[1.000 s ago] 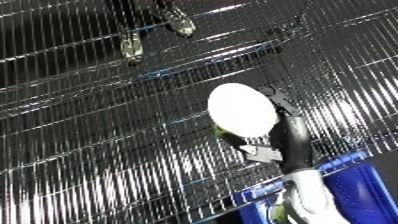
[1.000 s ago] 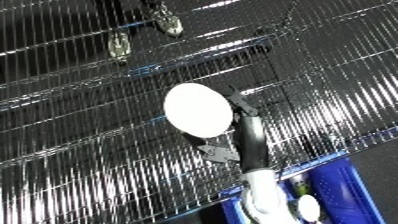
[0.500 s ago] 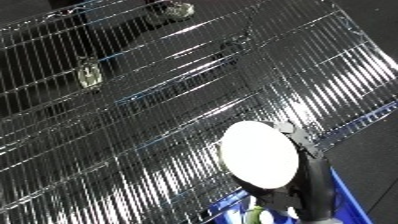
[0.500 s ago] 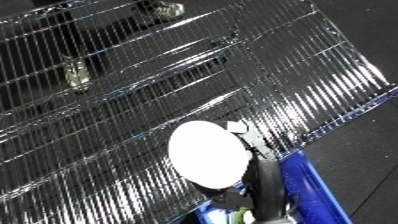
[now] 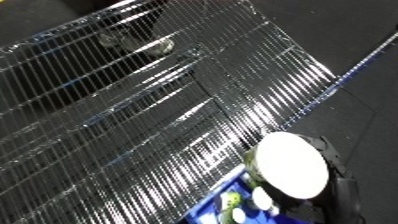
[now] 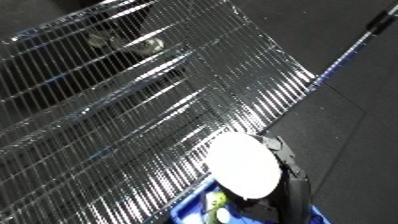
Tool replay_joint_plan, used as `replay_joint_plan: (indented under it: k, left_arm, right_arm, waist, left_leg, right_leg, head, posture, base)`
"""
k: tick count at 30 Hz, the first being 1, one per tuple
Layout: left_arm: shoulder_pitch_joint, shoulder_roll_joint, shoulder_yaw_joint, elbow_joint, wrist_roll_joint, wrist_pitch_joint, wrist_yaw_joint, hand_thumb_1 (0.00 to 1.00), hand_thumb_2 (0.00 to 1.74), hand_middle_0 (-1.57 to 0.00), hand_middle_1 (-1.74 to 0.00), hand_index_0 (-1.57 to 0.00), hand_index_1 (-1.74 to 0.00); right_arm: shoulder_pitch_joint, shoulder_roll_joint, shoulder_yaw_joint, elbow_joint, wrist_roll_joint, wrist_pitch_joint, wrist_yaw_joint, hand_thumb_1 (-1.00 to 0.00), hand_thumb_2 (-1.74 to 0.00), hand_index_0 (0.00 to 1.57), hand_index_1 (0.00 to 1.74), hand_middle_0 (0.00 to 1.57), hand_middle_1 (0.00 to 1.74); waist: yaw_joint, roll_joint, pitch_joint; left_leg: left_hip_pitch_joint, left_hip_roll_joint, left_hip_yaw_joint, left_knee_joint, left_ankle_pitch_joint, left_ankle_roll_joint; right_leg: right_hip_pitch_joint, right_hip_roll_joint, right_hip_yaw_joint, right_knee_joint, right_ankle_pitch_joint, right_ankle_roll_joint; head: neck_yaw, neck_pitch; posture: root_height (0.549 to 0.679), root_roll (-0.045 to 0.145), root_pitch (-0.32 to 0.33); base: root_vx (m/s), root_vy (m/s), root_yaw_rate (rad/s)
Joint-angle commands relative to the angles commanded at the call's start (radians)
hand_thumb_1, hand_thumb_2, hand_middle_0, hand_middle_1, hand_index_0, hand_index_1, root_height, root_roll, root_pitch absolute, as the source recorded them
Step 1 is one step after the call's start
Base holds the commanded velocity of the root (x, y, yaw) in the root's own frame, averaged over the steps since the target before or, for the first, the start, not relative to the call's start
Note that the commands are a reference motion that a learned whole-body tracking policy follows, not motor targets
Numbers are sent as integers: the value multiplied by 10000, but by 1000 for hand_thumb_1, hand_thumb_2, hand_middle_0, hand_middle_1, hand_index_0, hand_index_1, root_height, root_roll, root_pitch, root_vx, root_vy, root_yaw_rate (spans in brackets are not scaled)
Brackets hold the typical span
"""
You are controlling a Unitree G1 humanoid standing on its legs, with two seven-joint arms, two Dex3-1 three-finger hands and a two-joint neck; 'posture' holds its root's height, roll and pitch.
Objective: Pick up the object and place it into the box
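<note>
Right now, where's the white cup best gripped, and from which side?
By its side wall, below the rim, from behind and the lower right, as the right hand holds it. The white cup shows its open mouth to the camera, so probably its round side wall gives fingers purchase.

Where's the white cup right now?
The white cup is at the lower right of both eye views, held by the right hand at the wire shelf's edge, just above the blue bin.
</note>
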Motion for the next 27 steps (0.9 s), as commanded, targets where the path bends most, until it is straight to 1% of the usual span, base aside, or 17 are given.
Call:
replay_joint_plan:
  k: [4, 7, 11, 14, 19, 23, 27]
  left_arm:
    - [170, -211, -51, -9, -113, -198, 54, 1000, 1740, -1570, -1740, -1570, -1740]
    - [294, -367, -120, 34, -188, -379, 43, 1000, 1740, -1570, -1740, -1570, -1740]
    - [367, -460, -204, 40, -240, -493, 92, 1000, 1740, -1570, -1740, -1570, -1740]
    - [408, -486, -235, 62, -261, -544, 102, 1000, 1740, -1570, -1740, -1570, -1740]
    - [475, -582, -252, 128, -259, -570, 18, 1000, 1740, -1570, -1740, -1570, -1740]
    - [469, -665, -294, 168, -271, -522, 7, 1000, 1740, -1570, -1740, -1570, -1740]
    - [428, -728, -351, 236, -303, -510, 29, 1000, 1740, -1570, -1740, -1570, -1740]
  right_arm:
    - [515, -292, -497, 112, 176, -1, -110, -800, -1392, 1256, 1392, 1256, 1392]
    - [955, -434, -788, 339, 337, -86, -244, -800, -1392, 1256, 1392, 1256, 1392]
    - [1436, -524, -981, 670, 693, -295, -346, -800, -1392, 1256, 1392, 1256, 1392]
    - [1642, -519, -1043, 833, 850, -468, -428, -650, -1131, 1020, 1131, 1020, 1131]
    - [1828, -548, -1176, 1015, 1114, -710, -186, -400, -696, 628, 696, 628, 696]
    - [1824, -577, -1250, 1062, 1139, -688, -100, -200, -348, 314, 348, 314, 348]
    - [1813, -558, -1269, 1088, 1131, -648, -62, 0, 0, 0, 0, 0, 0]
  waist:
    - [-308, 197, 0]
    - [-484, 321, 0]
    - [-639, 438, 0]
    - [-714, 510, 0]
    - [-806, 609, 0]
    - [-868, 680, 0]
    - [-902, 733, 0]
  left_leg:
    - [254, -3, 213, -108, -35, -34]
    - [396, -20, 337, -198, -51, -36]
    - [556, -60, 450, -361, -39, -27]
    - [664, -94, 489, -485, -23, -21]
    - [817, -145, 516, -590, -12, -25]
    - [919, -165, 531, -609, -8, -39]
    - [958, -192, 532, -639, 1, -42]
  right_leg:
    - [108, -12, 177, -95, -53, -45]
    - [153, -4, 294, -176, -67, -71]
    - [194, 29, 422, -300, -56, -84]
    - [237, 54, 480, -364, -65, -86]
    - [322, 62, 528, -376, -111, -97]
    - [374, 54, 573, -373, -141, -112]
    - [378, 67, 614, -373, -152, -121]
  head:
    - [443, -82]
    - [740, -151]
    - [1052, -147]
    - [1385, -141]
    - [1800, -326]
    - [1876, -476]
    - [1846, -545]
  posture:
    - [644, 78, 92]
    - [645, 85, 91]
    - [646, 90, 93]
    - [646, 92, 93]
    - [647, 96, 88]
    - [647, 99, 83]
    - [647, 101, 83]
  base:
    - [33, 127, -157]
    - [27, 100, -111]
    - [10, 57, -59]
    - [2, 33, -39]
    - [10, 27, -27]
    - [18, 21, -17]
    - [8, 10, -6]
